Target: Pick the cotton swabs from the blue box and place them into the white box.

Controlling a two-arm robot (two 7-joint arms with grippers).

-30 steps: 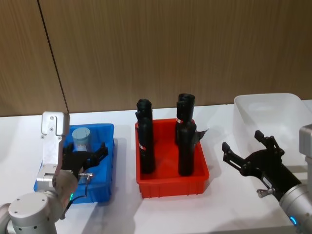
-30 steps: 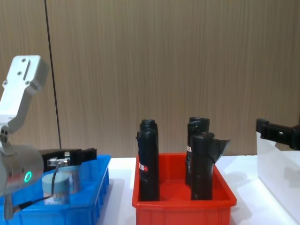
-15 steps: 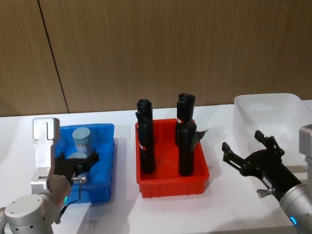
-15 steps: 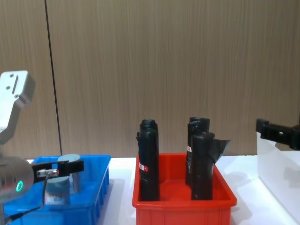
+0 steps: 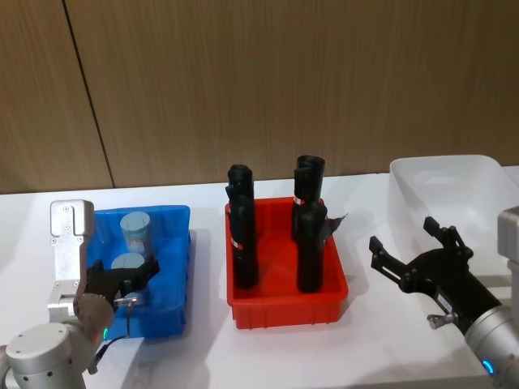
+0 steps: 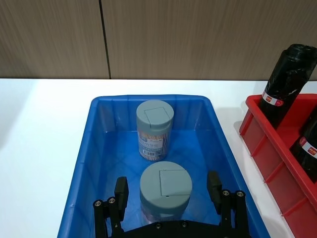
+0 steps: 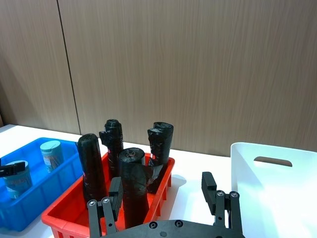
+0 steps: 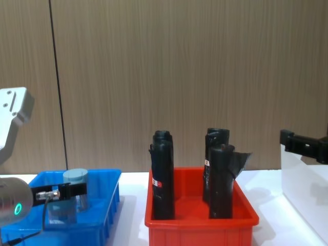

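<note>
2 jars of cotton swabs (image 5: 135, 231) stand upright in the blue box (image 6: 85, 163), one behind the other. The far jar (image 6: 155, 129) shows a clear wall, a light blue label and tan sticks under a blue-grey lid; the near jar (image 6: 165, 191) shows mostly its lid. The left hand (image 6: 167, 184) is spread wide, 1 finger on each side of the near jar, not touching it. The right hand (image 5: 403, 232), also spread and holding nothing, hovers over the counter (image 5: 365, 340) between the red bin (image 5: 288, 312) of 4 black rolls (image 7: 131, 183) and the white box (image 5: 442, 174).
</note>
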